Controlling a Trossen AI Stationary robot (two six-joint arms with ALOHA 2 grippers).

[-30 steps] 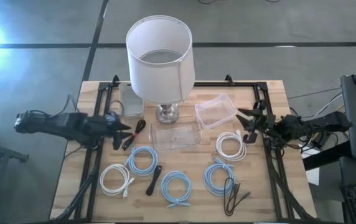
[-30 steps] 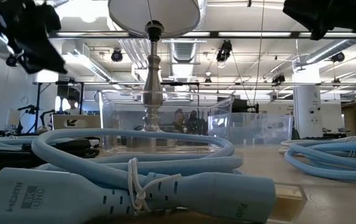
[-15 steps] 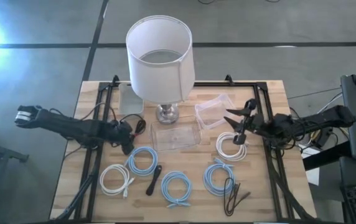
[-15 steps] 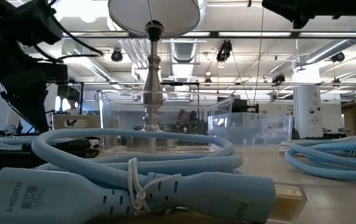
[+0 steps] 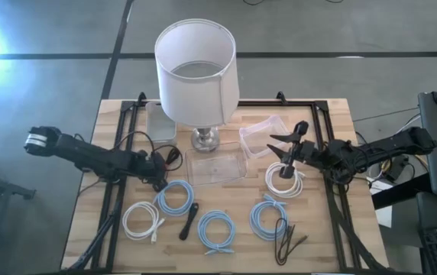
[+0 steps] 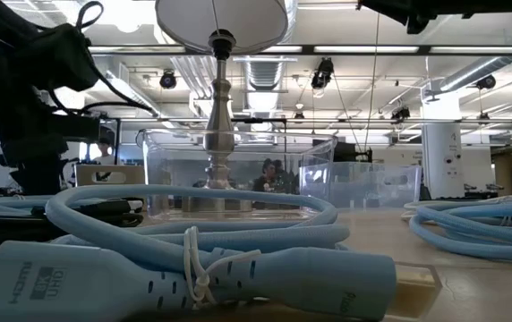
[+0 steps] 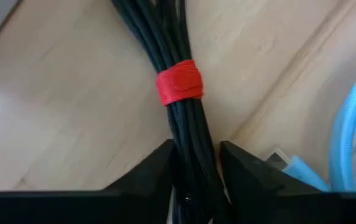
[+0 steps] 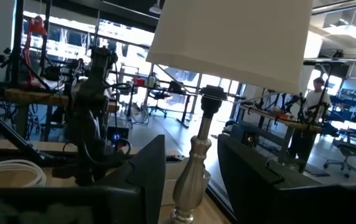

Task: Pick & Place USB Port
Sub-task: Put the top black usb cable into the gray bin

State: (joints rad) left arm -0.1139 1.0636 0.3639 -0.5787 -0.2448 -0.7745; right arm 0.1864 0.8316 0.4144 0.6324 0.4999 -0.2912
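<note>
A black cable bundle (image 5: 169,159) with a red tie (image 7: 179,82) lies flat on the wooden table, left of the lamp base. My left gripper (image 5: 157,174) is down on it and shut on the bundle (image 7: 184,118); it also shows as my left gripper (image 7: 195,155) in its wrist view. In the low view the left arm (image 6: 37,98) stands behind the blue cable. My right gripper (image 5: 283,156) is open, hovering above a white cable coil (image 5: 283,182) and touching nothing. My right gripper (image 8: 192,163) faces the lamp stem. My left gripper pinches the black cable bundle between its two fingers, at a stretch just below the red tie (image 7: 193,149). One finger (image 7: 159,165) is on each side, and the fingers lie across the strands. They come from above, slanting from the table's left. The bundle rests on the table.
A white-shaded lamp (image 5: 196,72) stands at the table's middle far side. Two clear containers (image 5: 217,166) (image 5: 264,136) sit by its base. Blue cable coils (image 5: 174,197) (image 5: 217,229) (image 5: 268,218), a white coil (image 5: 142,220) and dark cables (image 5: 189,220) (image 5: 283,241) fill the near half.
My left gripper has moved toward the table's right and near edge and come down onto the black bundle. My right gripper has moved toward the table's left, from the right rail to above the white coil.
</note>
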